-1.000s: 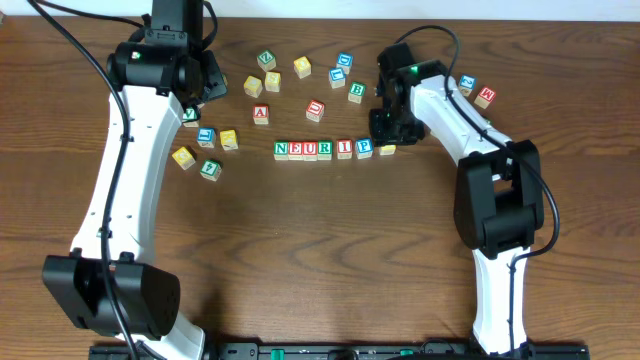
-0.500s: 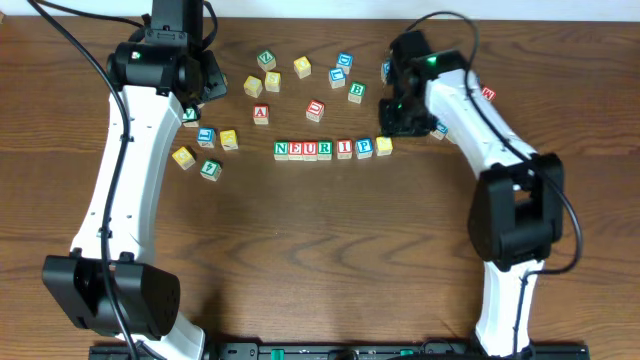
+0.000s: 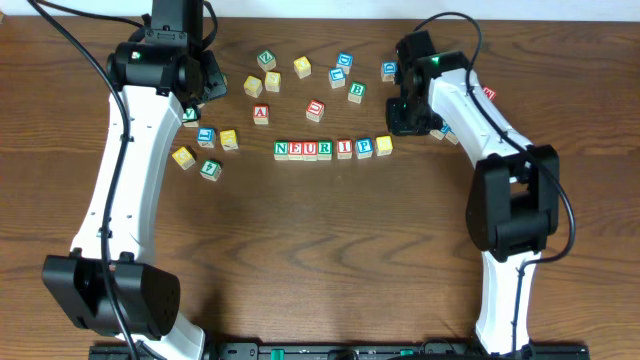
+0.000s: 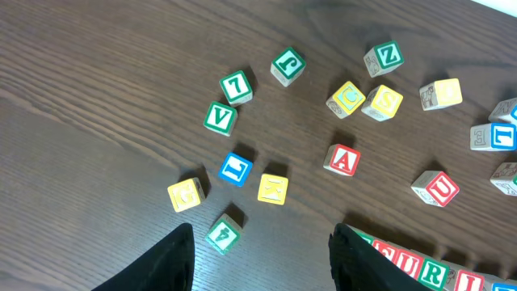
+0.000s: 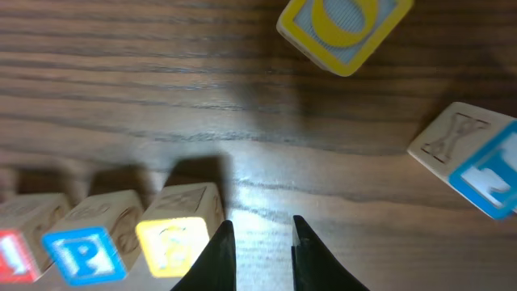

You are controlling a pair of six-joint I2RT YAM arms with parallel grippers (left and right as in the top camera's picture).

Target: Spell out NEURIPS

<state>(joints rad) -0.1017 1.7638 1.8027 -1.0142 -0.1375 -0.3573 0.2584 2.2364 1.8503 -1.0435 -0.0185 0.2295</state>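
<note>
A row of cubes reads N (image 3: 282,150), E (image 3: 297,150), U (image 3: 311,150), R (image 3: 325,150), I (image 3: 345,149), P (image 3: 364,148). A yellow-topped cube (image 3: 383,145) closes its right end. My right gripper (image 3: 402,122) hovers just behind and right of that end, slightly open and empty. In the right wrist view the yellow-topped cube (image 5: 178,230) lies just left of the gripper (image 5: 262,230), beside the blue P (image 5: 81,250). My left gripper (image 3: 205,88) is far back left, part open and empty (image 4: 262,234).
Loose cubes lie behind the row: a red A (image 3: 261,113), a red one (image 3: 315,110), a green B (image 3: 356,90), and several left of it (image 3: 207,136). A yellow-rimmed cube (image 5: 343,28) and a blue cube (image 5: 477,158) lie near my right gripper.
My right gripper has let go of the yellow-topped cube at the row's right end and pulled back and to the right. The left arm has not moved.
</note>
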